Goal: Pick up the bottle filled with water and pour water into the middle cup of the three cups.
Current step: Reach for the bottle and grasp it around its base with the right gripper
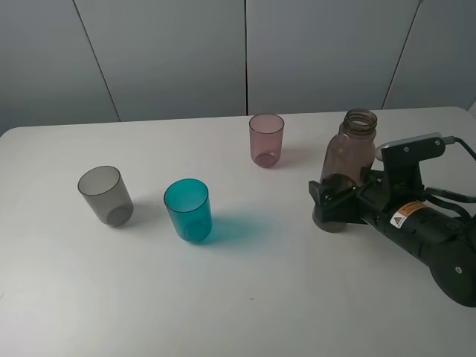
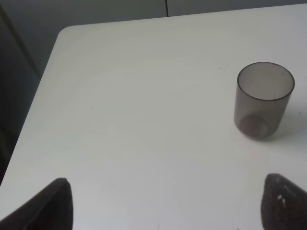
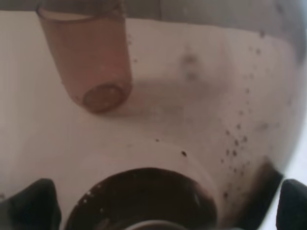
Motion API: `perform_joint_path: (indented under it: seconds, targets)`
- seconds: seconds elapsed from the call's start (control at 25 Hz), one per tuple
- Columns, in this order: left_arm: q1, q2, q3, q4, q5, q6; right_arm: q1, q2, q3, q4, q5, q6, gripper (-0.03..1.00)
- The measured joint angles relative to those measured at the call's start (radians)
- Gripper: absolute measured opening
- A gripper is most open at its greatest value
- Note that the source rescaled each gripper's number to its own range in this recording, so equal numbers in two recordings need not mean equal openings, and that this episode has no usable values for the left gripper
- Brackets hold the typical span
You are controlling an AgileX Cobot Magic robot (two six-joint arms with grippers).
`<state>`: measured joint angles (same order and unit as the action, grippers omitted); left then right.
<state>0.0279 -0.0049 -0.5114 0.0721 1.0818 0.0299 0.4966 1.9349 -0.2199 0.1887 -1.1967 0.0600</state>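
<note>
— Right claw [image 1: 335, 202] spread wide, flanking the foot of the bottle [image 1: 349, 152]?
— Yes; touching or not, hard to say. Upright, contents unreadable through the close-up blur.
— Teal middle cup [image 1: 187, 210]?
— Well left of the bottle, standing apart.
— Left claw [image 2: 168, 206]?
— Open too; mostly cropped, hidden from the high camera.

Cups: three, a grey cup [image 1: 105, 195], a teal cup [image 1: 188, 210] and a mauve cup [image 1: 266, 140], all well apart from my right fingers [image 1: 331, 198].
Bottle: one bottle [image 1: 349, 160], between my right fingers.
Table: one table [image 1: 260, 305].
</note>
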Motion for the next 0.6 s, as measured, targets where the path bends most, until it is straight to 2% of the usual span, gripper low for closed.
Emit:
perform_joint_path:
  seconds: [0.32, 0.6]
  targets:
    - [0.000, 0.000, 0.000, 0.000, 0.000, 0.000, 0.000, 0.002, -0.001, -0.022, -0.001, -0.060, 1.00]
    - [0.000, 0.000, 0.000, 0.000, 0.000, 0.000, 0.000, 0.057, -0.029, -0.056, -0.005, -0.060, 1.00]
